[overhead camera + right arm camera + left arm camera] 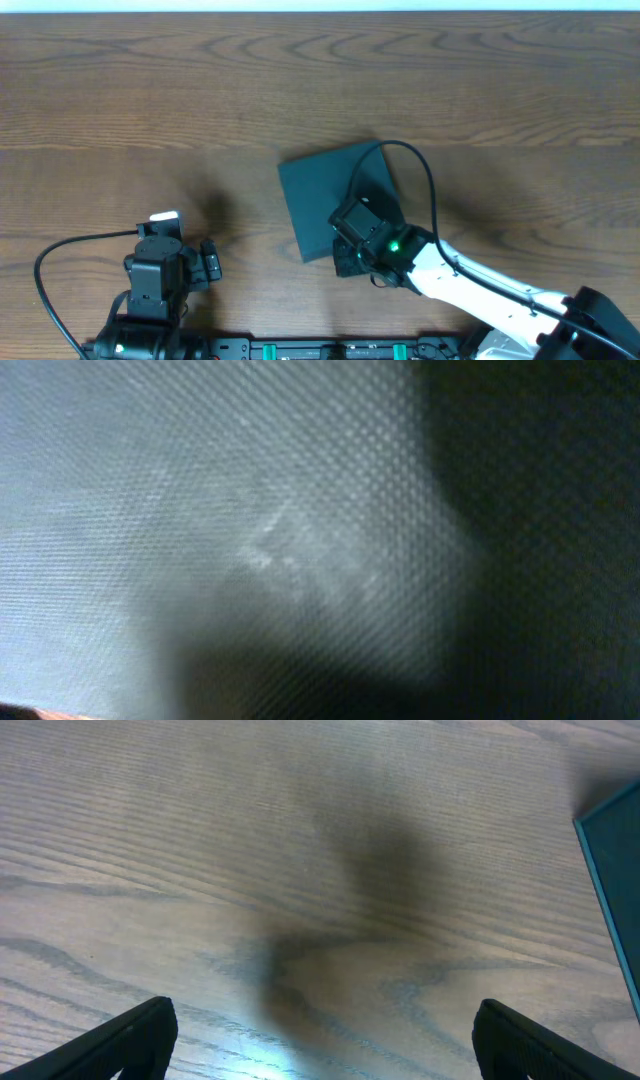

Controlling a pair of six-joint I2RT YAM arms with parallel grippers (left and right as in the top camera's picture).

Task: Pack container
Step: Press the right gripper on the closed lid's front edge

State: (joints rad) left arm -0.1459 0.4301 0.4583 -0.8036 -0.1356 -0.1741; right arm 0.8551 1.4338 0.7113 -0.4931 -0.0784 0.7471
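Note:
The container (325,195) is a dark teal-grey square box lying on the table's middle with its flat lid down. My right gripper (356,243) is pressed low over its near right part. The right wrist view is filled by the lid's woven texture (250,510) at very close range, partly in shadow, and no fingers show there; the jaws are shut. My left gripper (170,256) hovers over bare wood at the front left, well apart from the box. Its two black fingertips stand wide open (325,1025) with nothing between them. One corner of the container (615,870) shows at that view's right edge.
The brown wood-grain table (150,90) has no other loose objects in view. Black cables loop from both arms near the front edge (45,275). The right arm's white link (480,290) stretches in from the front right.

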